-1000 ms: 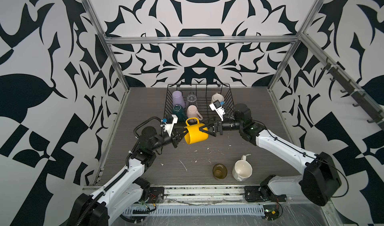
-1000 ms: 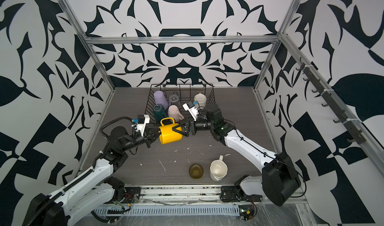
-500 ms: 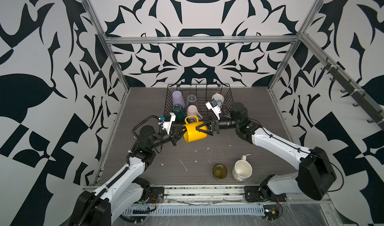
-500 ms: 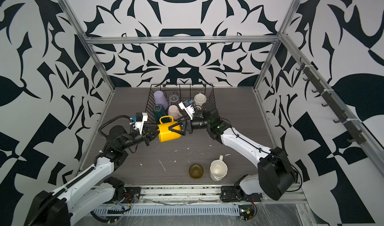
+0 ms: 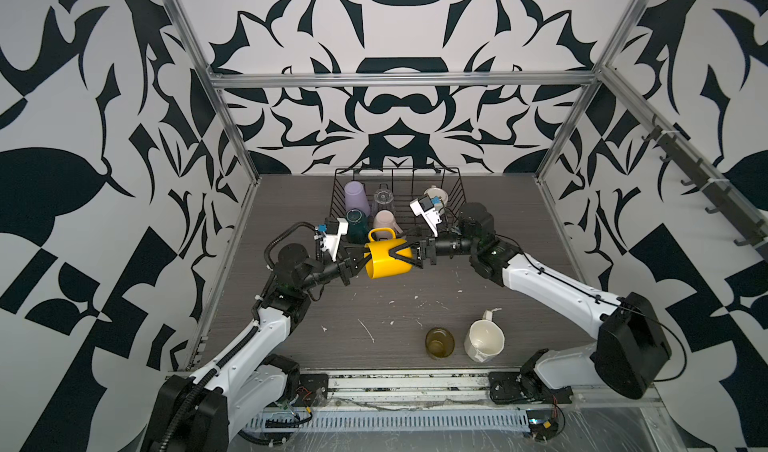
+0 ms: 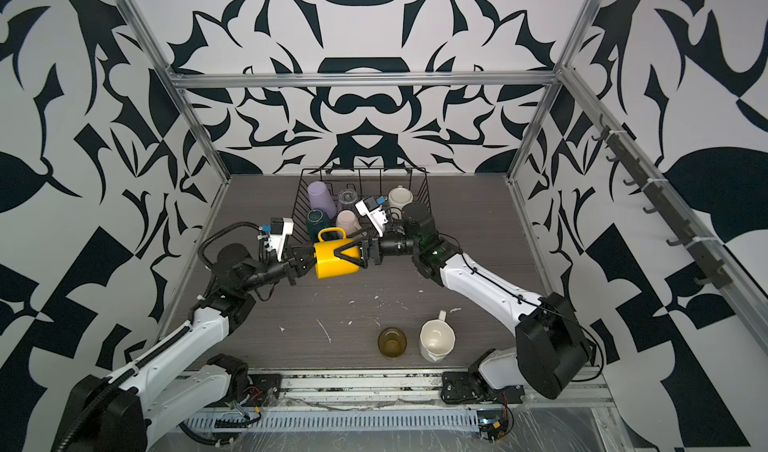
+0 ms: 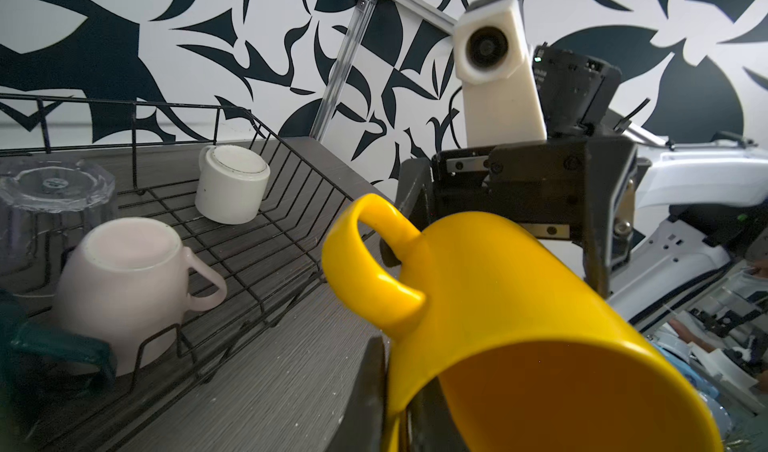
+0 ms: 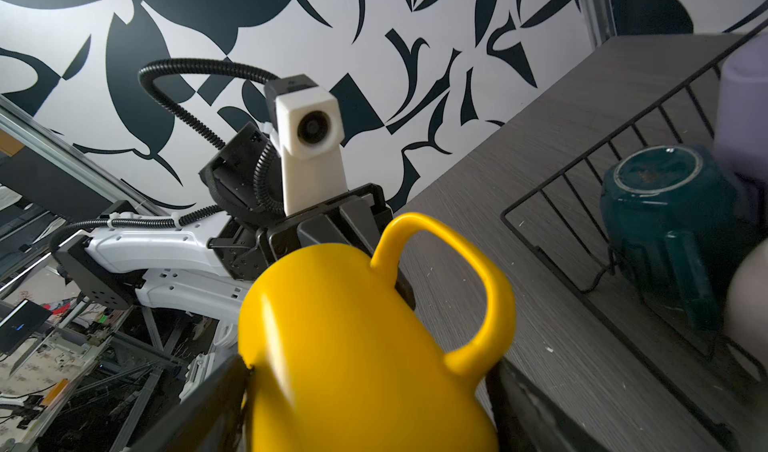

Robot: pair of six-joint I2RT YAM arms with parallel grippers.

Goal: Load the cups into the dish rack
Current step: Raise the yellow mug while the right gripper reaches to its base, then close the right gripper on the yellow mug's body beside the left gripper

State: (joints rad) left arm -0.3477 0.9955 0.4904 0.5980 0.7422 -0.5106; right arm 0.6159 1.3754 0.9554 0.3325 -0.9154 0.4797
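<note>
The yellow mug (image 5: 388, 260) (image 6: 334, 258) hangs tilted in the air just in front of the black wire dish rack (image 5: 455, 188) (image 6: 422, 188). My left gripper (image 5: 362, 261) (image 7: 395, 391) is shut on its rim, one finger inside and one outside. My right gripper (image 5: 399, 253) (image 8: 370, 366) is open, its fingers straddling the mug's body from the base end. Upside down in the rack stand a lilac tumbler (image 5: 355, 194), a clear glass (image 5: 383, 198), a dark green mug (image 5: 357, 223), a pink mug (image 5: 384, 221) and a white mug (image 5: 436, 194).
An olive glass (image 5: 439, 341) and a cream mug (image 5: 484, 339) stand upright on the grey table near its front edge, right of the middle. Patterned walls with metal posts close in the left, back and right sides.
The right gripper has slid only slightly leftward, its fingers still along both sides of the mug. The mug and the left gripper have hardly moved.
</note>
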